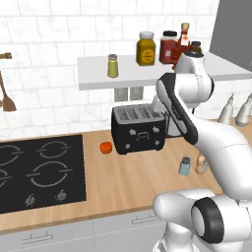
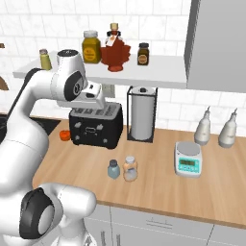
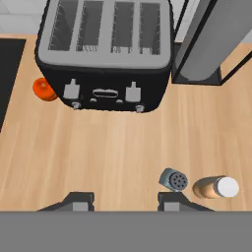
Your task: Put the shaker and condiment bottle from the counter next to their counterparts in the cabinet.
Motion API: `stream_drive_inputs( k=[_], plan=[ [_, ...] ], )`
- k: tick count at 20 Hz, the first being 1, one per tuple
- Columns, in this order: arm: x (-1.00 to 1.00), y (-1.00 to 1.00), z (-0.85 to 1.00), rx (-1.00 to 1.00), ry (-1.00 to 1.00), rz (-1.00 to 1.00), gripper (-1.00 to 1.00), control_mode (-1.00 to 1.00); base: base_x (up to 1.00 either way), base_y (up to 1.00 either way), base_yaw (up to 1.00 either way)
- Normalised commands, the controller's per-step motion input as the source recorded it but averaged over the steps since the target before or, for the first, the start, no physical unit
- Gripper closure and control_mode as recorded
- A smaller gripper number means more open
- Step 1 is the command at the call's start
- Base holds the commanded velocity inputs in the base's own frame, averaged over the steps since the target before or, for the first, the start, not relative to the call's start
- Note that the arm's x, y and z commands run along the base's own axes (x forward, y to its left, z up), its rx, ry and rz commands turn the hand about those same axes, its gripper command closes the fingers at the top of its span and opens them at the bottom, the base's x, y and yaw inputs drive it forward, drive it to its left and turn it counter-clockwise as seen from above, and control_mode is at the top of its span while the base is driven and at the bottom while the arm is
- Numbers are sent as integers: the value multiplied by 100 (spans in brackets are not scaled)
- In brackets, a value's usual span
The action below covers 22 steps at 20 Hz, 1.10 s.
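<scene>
The pale blue shaker stands on the wooden counter in front of the toaster. The tan-peach condiment bottle stands just to its right, almost touching it; in the left base view my arm partly covers the bottle. My gripper hangs open well above the counter, with nothing between its fingers, and both items lie to its lower right. On the cabinet shelf stand the yellow-green shaker and the ribbed red bottle.
A black toaster sits at the back with a small orange item to its left. The hob lies further left. A paper towel holder, a scale and two grey bottles stand to the right. Jars crowd the shelf.
</scene>
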Motion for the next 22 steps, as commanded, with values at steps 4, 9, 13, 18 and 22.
stream_drive_inputs(
  k=[4, 9, 13, 18, 22],
  plan=[
    [0, 0, -8, -3, 0, 0, -100, -100, 0, 0, 0],
    [-14, 0, -44, -14, 0, 0, -100, -100, 0, 0, 0],
    [-6, 0, -11, -5, 0, 0, -100, -100, 0, 0, 0],
    [0, -9, -2, -2, 0, -6, -100, -100, 0, 0, 0],
    [-1, -49, -10, -4, 0, -16, -100, -100, 0, 0, 0]
  ],
)
